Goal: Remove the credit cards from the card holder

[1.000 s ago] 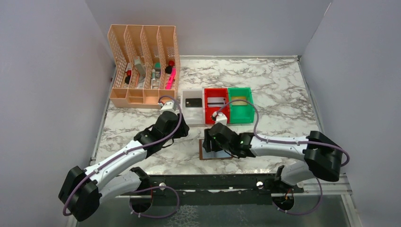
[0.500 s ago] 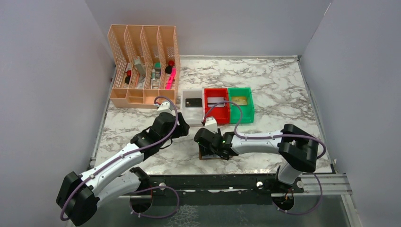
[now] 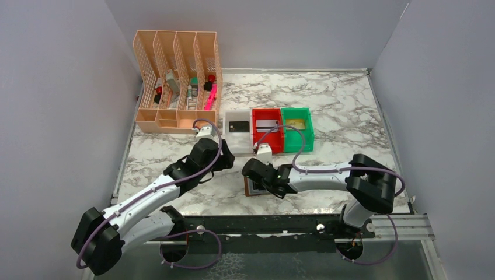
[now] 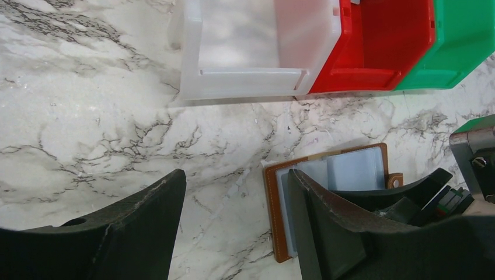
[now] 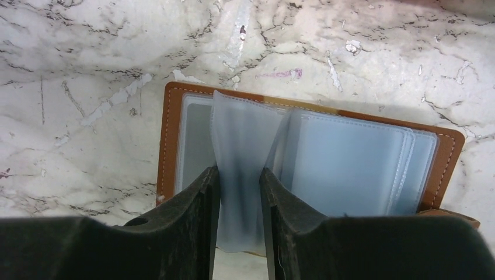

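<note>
The brown card holder (image 3: 255, 190) lies open on the marble table, with pale blue-grey pockets showing (image 5: 350, 166). My right gripper (image 5: 239, 172) is over its left half, jaws closed on one upright pocket leaf (image 5: 242, 140). In the top view the right gripper (image 3: 252, 175) hides most of the holder. My left gripper (image 4: 234, 175) is open and empty just left of the holder (image 4: 335, 169); its right finger overlaps the left panel. A black card (image 3: 237, 126) lies in the white bin, a silvery-white card (image 3: 267, 125) in the red bin, and a gold card (image 3: 296, 123) in the green bin.
The white bin (image 3: 227, 140), red bin (image 3: 255, 143) and green bin (image 3: 308, 140) stand in a row behind the holder, also in the left wrist view (image 4: 245, 79). A peach desk organizer (image 3: 178, 81) with pens stands at the back left. Grey walls enclose the table.
My right gripper has moved down onto the holder and now covers its left half. The left arm has barely shifted.
</note>
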`<state>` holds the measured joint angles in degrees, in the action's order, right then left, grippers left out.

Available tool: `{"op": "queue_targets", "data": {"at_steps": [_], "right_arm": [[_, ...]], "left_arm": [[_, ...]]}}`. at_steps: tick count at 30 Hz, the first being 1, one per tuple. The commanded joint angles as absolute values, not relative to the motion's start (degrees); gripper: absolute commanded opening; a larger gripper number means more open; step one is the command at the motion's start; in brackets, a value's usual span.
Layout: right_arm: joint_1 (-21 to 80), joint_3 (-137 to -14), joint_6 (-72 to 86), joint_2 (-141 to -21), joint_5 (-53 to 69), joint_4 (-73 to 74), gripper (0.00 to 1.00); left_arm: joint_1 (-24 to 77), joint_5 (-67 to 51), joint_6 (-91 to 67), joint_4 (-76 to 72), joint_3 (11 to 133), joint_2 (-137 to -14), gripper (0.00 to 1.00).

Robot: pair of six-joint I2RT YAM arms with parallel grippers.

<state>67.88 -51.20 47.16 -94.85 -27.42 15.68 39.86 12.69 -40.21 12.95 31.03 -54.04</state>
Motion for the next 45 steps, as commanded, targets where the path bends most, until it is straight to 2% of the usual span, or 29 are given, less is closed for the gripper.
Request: {"op": "queue_targets", "data": {"at_steps": [1, 11, 17, 36, 42, 45], "right_arm": [[67.08, -46.83, 47.50, -93.45, -23.65, 12.43, 0.35], [58.57, -30.33, 49.58, -82.94, -7.74, -9.55, 0.35], [54.14, -21.56, 53.18, -80.56, -2.48, -21.22, 0.35], [53.17, -13.61, 57.49, -77.32, -4.18, -29.09, 0.37], [53.09, -13.12, 58.04, -77.66, -4.09, -29.95, 0.38], [53.09, -12.86, 58.08, -77.40, -3.86, -30.57, 0.38]], "left_arm": [[39.64, 7.44, -38.68, 9.21, 31.25, -55.79, 0.68], [39.64, -7.80, -37.54, 0.10, 31.16, -64.31, 0.64], [39.92, -13.24, -35.91, -0.42, 34.15, -71.63, 0.53], [46.84, -10.96, -32.10, 4.31, 41.58, -84.03, 0.11], [48.44, -11.34, -32.43, 4.37, 42.73, -87.38, 0.04], [49.44, -11.65, -32.56, 4.23, 43.59, -88.75, 0.04]]}}
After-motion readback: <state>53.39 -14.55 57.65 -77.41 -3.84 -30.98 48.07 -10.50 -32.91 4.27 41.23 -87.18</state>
